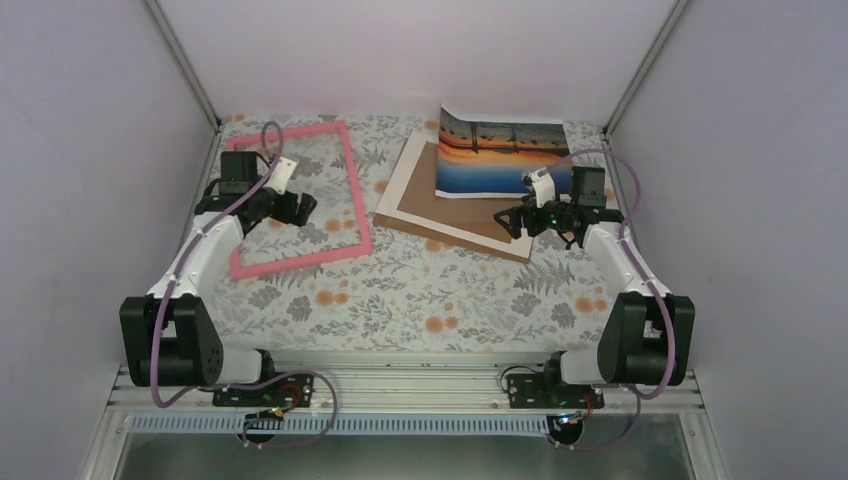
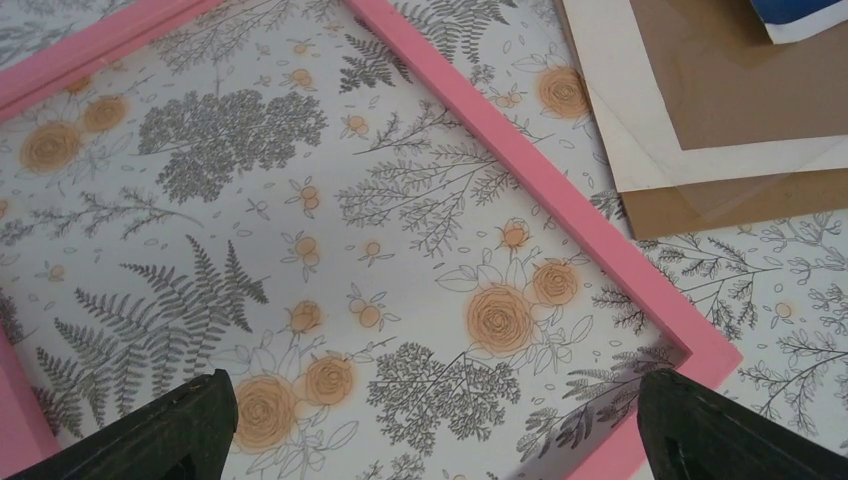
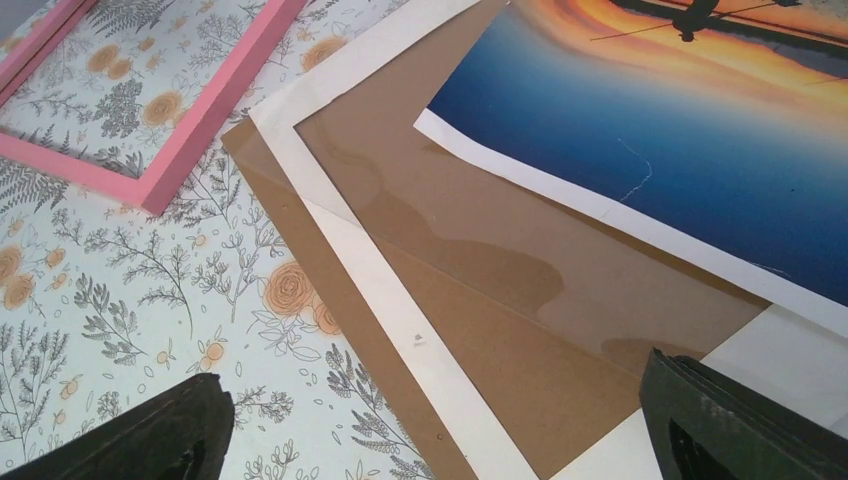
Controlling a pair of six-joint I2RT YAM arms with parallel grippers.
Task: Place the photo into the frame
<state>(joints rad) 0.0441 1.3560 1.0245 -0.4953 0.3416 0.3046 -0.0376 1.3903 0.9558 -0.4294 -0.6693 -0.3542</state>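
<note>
**Desk:** Entry check. Where is the frame [image 1: 358, 190]?

**Op:** On my top view it lies flat on the floral cloth [image 1: 440, 290] at about 10 o'clock of the table, turned slightly. The cloth pattern shows through its middle.

**Desk:** And the photo [image 1: 500, 160]?

**Op:** At about 1 o'clock, picture side up and well apart from the frame. Its near part rests on the board [image 1: 450, 215], which lies with the white mat [image 1: 395, 180]. Its far-left corner curls upward. The mat and board stick out past the photo toward 7 o'clock. The stack's left edge sits near the frame's right rail, not touching.

**Desk:** Left gripper [image 1: 295, 208]?

**Op:** It hangs over the frame's see-through middle. In my left wrist view its fingers [image 2: 180, 430] sit in the two bottom corners, spread wide, with only cloth and the frame's corner between them. Nothing is held.

**Desk:** Right gripper [image 1: 515, 220]?

**Op:** At 6 o'clock of the photo, above the board. In the right wrist view the jaws are equally wide apart and empty, with board, mat and the photo's white edge ahead of them. I cannot tell its height above the board.
</note>
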